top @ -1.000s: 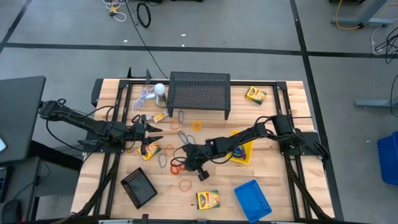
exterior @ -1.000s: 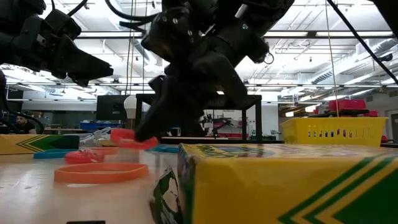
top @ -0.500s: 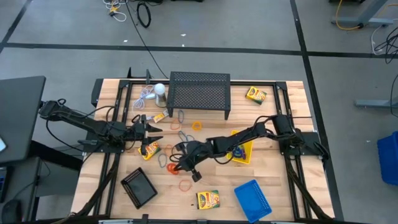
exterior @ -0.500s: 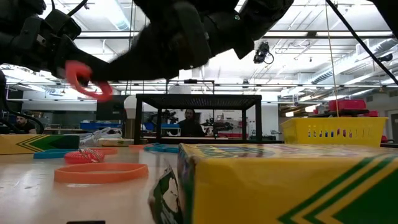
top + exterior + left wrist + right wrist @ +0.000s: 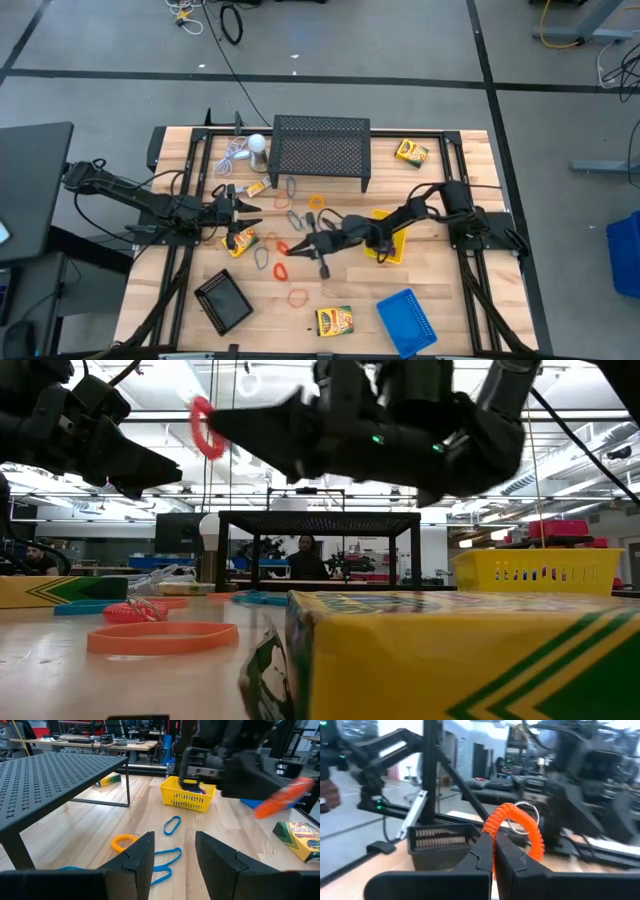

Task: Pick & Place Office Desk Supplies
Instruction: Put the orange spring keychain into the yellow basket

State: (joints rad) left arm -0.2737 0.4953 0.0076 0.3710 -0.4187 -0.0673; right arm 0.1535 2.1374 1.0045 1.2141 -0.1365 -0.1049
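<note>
The step in hand is the carry: the right hand (image 5: pixel 284 247) is pressed together on a red rubber band (image 5: pixel 281 246) and holds it clear of the worktop (image 5: pixel 460 300), over the middle of the wood. In the low view the band (image 5: pixel 204 426) hangs high in the air at the tip of the hand, well above the loops lying on the surface.

The next move, as I judge it, calls for swinging the band toward one of the trays. The yellow tray (image 5: pixel 392 240) is the nearest, lying under the right arm; the blue tray (image 5: pixel 407 318) and the black tray (image 5: pixel 222 299) sit along the near edge. The hand would need to come over the tray's opening before letting go, since a light loop can bounce or catch on a finger.

The band is a thin, bright orange-red loop, pinched at one side so that the rest arcs free above the fingers (image 5: pixel 485 851) in the right wrist view. It looks springy and ribbed.

The left hand (image 5: pixel 250 207) waits over the left part of the worktop, its fingers (image 5: pixel 140 856) spread and holding nothing, near a crayon box (image 5: pixel 241 241).
</note>
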